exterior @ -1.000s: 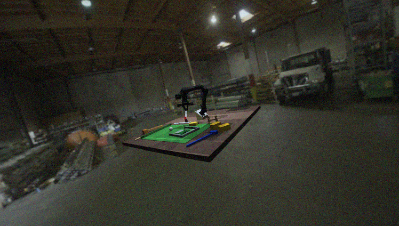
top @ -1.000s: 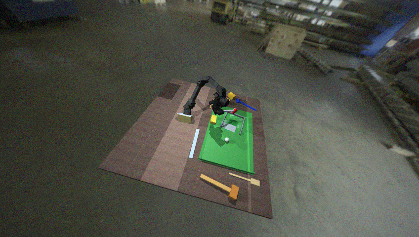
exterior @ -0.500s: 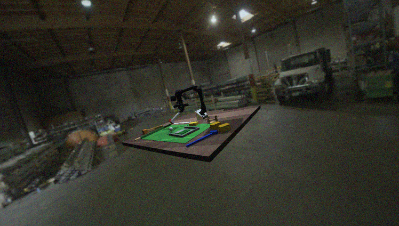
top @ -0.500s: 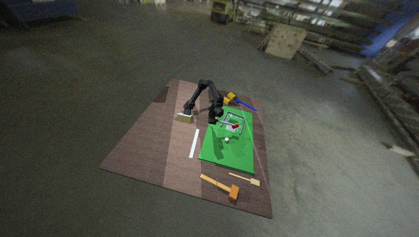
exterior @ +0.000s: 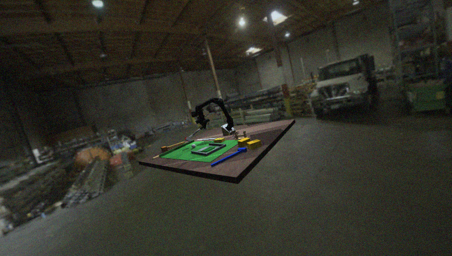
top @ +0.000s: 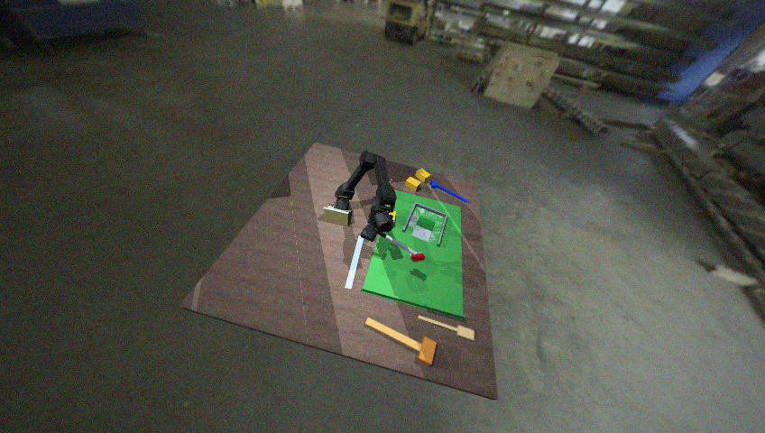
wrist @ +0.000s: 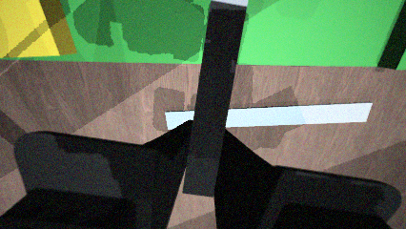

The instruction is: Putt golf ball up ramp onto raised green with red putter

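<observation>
A brown wood-grain tabletop point(top: 257, 279) lies on the grey concrete floor point(top: 107, 161) of a dim warehouse; blurred shelving racks point(top: 563, 32) run along the far side, and in the exterior view a white truck point(exterior: 344, 82) is parked by the back wall.

Going left to right in the top view: the arm's tan base block point(top: 337, 216) sits toward the far edge of the tabletop, left of centre. Just right of it a pale blue strip point(top: 354, 262) lies on the wood, running toward the near edge alongside the left side of the green mat point(top: 429, 290). The black arm arches from the base over that left side. Its claw point(top: 380, 231) is clenched on the dark grip of the red putter point(top: 417, 256); in the wrist view the grip passes straight up between the two black fingers. The grey shaft slants away from the claw to the right, toward the near edge, ending in the red head over the middle of the mat. The golf ball is not visible in the top view; in the exterior view a small pale ball point(exterior: 193, 145) rests on the mat. Further right, toward the far edge, stands the raised green point(top: 427, 221) within its grey frame. Two yellow blocks point(top: 417, 179) and a blue stick point(top: 449, 191) lie near the far right corner. An orange mallet point(top: 405, 341) and a tan paddle point(top: 447, 327) lie by the near edge.
</observation>
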Tool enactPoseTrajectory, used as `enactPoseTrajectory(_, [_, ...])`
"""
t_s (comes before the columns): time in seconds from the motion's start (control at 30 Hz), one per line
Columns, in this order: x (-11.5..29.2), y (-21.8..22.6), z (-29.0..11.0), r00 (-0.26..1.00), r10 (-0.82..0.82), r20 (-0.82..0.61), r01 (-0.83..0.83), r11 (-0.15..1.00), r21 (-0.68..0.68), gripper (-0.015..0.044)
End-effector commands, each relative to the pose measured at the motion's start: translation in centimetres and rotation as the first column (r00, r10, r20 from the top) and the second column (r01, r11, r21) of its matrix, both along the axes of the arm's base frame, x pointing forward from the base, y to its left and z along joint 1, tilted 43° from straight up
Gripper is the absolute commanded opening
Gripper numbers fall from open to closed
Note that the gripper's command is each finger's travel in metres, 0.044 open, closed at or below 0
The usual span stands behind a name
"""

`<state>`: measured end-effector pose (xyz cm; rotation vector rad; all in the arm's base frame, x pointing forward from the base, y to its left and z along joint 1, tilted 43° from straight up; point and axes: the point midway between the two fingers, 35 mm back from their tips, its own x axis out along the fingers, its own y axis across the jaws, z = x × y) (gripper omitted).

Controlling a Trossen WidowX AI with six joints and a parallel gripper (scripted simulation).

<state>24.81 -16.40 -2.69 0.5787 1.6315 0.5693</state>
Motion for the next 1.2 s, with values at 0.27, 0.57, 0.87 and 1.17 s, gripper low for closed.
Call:
enactPoseTrajectory(0.27, [-0.1, 1.1, -2.0, 1.000, -0.020, -0.004, 0.020, 1.000, -0.011, 0.0000])
enactPoseTrajectory(0.57, [-0.3, 2.2, -3.2, 1.000, -0.020, -0.004, 0.020, 1.000, -0.011, 0.0000])
enactPoseTrajectory(0.87, [-0.4, 3.1, -4.2, 1.000, -0.020, -0.004, 0.020, 1.000, -0.010, 0.0000])
enactPoseTrajectory(1.17, [-0.6, 4.0, -5.3, 1.000, -0.020, -0.003, 0.020, 1.000, -0.010, 0.0000])
